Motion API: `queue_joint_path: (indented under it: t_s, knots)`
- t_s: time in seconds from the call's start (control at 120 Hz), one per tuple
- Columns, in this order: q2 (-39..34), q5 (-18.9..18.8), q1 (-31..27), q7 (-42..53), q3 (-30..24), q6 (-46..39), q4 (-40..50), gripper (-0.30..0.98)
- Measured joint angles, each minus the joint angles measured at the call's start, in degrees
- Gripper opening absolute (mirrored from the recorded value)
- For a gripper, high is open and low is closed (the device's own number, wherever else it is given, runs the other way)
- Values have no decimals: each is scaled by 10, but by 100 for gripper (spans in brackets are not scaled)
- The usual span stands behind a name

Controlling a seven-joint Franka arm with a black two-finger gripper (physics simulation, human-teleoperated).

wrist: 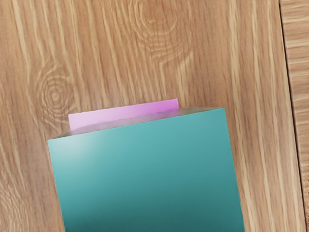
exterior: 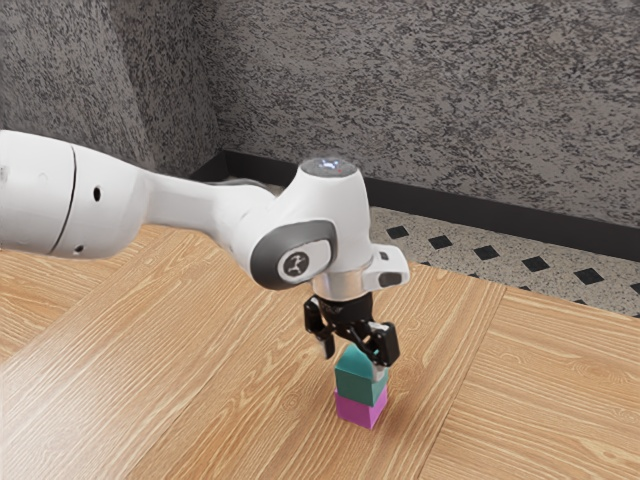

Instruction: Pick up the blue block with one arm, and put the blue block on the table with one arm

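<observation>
Over the stack, my gripper (exterior: 353,364) stands open, its fingers wide apart and low at the top of the teal-blue block. One finger is just off the block's side toward the exterior view's left; the other overlaps its edge toward the exterior view's right. The blue block (exterior: 360,386) rests on a pink-purple block (exterior: 357,411), which is on the wooden table (exterior: 240,400). In the wrist view the blue block (wrist: 149,174) is large and close under my hand, covering most of the pink block (wrist: 125,112).
Wood tabletop (wrist: 231,58) surrounds the stack, with a dark seam running along it in the wrist view. Beyond the table's far edge are a patterned floor (exterior: 510,262) and a grey speckled wall (exterior: 430,100).
</observation>
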State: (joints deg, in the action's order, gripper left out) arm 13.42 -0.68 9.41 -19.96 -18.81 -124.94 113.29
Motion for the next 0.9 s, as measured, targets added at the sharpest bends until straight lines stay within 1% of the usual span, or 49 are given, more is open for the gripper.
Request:
queue_joint_path:
  t_s: [0.333, 0.5, 0.567, 0.75, 0.9]
  knots:
    - [37, -5, 0, -9, 0, -17, -2, 68]
    - [40, -7, 0, -12, 1, -19, -3, 49]
    - [40, -8, 1, -13, 1, -19, -3, 44]
    - [34, -10, 3, -17, 1, -19, -12, 36]
    - [45, -28, -19, -20, 11, 4, -77, 34]
